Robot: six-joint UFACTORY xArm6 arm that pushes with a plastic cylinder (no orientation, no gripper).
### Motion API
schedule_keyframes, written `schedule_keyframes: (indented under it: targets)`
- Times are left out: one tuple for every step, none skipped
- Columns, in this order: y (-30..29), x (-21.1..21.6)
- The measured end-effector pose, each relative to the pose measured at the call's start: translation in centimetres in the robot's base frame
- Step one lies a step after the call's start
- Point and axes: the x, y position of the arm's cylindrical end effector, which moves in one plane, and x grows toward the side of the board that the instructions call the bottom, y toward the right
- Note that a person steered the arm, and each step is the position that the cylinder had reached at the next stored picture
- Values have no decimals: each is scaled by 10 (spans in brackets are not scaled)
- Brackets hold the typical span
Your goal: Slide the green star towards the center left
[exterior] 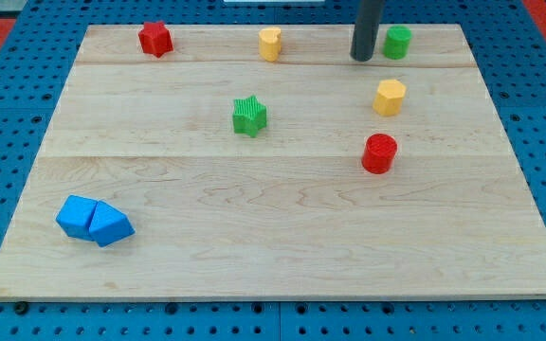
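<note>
The green star sits on the wooden board, a little left of centre in the upper half. My tip is at the view's top right, just left of a green cylinder, and well to the right of and above the green star. It touches no block.
A red star is at the top left and a yellow block at the top centre. A yellow hexagon and a red cylinder lie on the right. Two blue blocks sit together at the bottom left.
</note>
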Motion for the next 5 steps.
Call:
schedule_keyframes:
  targets:
    - [-53,34]
    - [-89,66]
    - [-82,98]
    - [-124,104]
    - [-178,104]
